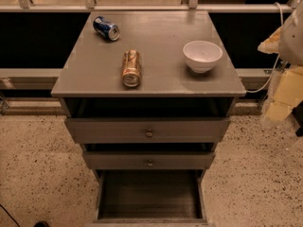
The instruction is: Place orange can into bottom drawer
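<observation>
Bottom drawer point(149, 193): nearest my camera, the lowest and deepest of three. It is pulled well out toward me, with its dark plain interior in view.
Middle drawer point(118, 161): shallow, with a round knob. Its front stands a little forward, with a dark gap above it.
Top drawer point(104, 130): also shallow and knobbed, just under the table top, with a dark gap above it too.
Table point(161, 27): grey top that carries both cans and the bowl.
Orange can point(131, 68): lies on its side on the table, left of centre and near the front edge, its silver end toward me. It is not in any drawer.
Blue can point(106, 28): on its side near the back left corner, slanted, well apart from the orange can.
Bowl point(202, 56): white and upright on the right half of the table, apart from the orange can.
Arm point(292, 34): a pale shape at the right edge of my view, off the table's right side and reaching downward.
Gripper point(281, 96): the lower part of that shape, beyond the table's right edge and well apart from the orange can. It is spread wide open.
Floor point(38, 174): speckled, pale.
</observation>
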You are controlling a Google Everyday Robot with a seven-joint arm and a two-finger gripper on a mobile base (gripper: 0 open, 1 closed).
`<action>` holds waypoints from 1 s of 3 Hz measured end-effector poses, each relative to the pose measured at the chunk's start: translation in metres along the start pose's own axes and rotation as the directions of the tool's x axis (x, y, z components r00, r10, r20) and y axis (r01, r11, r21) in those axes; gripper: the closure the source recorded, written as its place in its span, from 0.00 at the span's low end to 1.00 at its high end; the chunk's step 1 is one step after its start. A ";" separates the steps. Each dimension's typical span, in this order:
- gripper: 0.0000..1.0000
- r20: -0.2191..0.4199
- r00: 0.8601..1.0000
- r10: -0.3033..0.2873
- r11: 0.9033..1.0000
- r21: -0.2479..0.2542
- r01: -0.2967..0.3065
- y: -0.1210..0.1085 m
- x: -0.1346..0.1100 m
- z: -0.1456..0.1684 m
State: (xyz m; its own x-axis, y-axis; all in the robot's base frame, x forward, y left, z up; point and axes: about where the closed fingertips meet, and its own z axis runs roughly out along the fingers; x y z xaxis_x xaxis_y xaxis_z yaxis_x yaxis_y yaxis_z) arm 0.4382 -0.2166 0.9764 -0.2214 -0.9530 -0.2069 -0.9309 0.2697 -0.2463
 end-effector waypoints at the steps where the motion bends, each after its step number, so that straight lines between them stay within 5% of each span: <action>1: 0.00 0.000 1.000 -0.001 1.000 0.000 0.001 0.000 0.000 0.000; 2: 0.00 0.011 0.998 -0.060 0.997 -0.041 0.060 -0.011 -0.039 0.047; 3: 0.00 0.040 0.992 -0.117 0.990 -0.072 0.120 -0.033 -0.109 0.112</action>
State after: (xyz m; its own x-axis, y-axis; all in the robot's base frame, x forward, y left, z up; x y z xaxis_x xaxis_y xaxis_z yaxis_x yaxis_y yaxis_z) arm 0.5255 -0.1057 0.9006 -0.0991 -0.9718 -0.2140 -0.9691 0.1431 -0.2009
